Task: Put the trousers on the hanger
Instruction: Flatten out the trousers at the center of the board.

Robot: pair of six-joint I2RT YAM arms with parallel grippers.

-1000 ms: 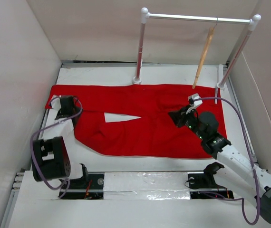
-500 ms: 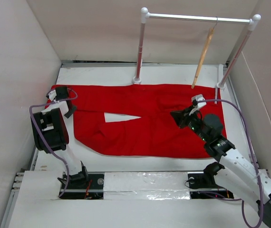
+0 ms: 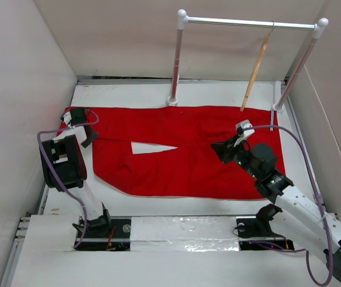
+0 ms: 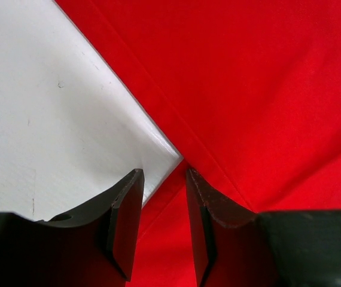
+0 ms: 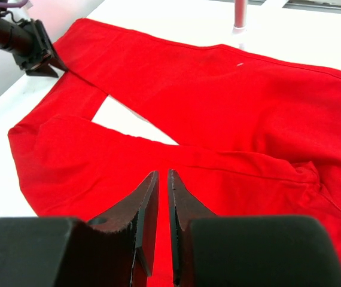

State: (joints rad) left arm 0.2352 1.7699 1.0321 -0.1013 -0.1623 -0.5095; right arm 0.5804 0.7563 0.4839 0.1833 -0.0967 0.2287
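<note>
The left gripper (image 4: 163, 174) hovered, jaws slightly apart, at the corner where one leg meets the other on the red trousers (image 4: 266, 78), which lay flat across the tabletop (image 4: 51, 89). The right gripper (image 5: 161, 174), jaws nearly together on nothing, hung toward the waist end. Beyond, the wooden hanger (image 3: 255, 70) hung on the white rail (image 3: 248, 23) — a good pickup probably meant pinching the cloth squarely before lifting.
</note>
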